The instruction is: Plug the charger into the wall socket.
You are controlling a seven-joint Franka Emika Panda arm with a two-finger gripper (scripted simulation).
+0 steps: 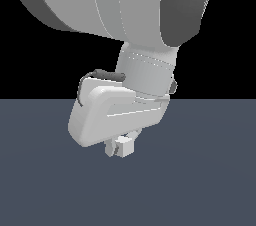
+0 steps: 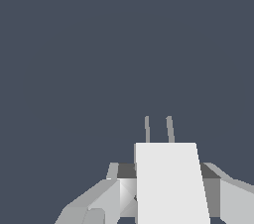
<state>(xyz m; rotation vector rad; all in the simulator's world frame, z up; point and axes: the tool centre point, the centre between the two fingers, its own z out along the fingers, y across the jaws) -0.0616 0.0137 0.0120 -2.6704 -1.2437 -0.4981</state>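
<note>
The charger [image 2: 171, 183] is a small white block with two thin grey prongs [image 2: 158, 129] sticking out of its far end. My gripper [image 2: 168, 196] is shut on the charger, one finger on each side of it. In the exterior view the charger [image 1: 124, 146] shows just below the white hand [image 1: 117, 112], held slightly above the dark grey floor. The arm's large body fills the upper part of that view. The wall socket is out of view in both frames.
A flat dark blue-grey floor [image 1: 200, 180] spreads under the hand, with a black background above its far edge. The wrist view shows only the same plain floor [image 2: 99, 44] beyond the prongs.
</note>
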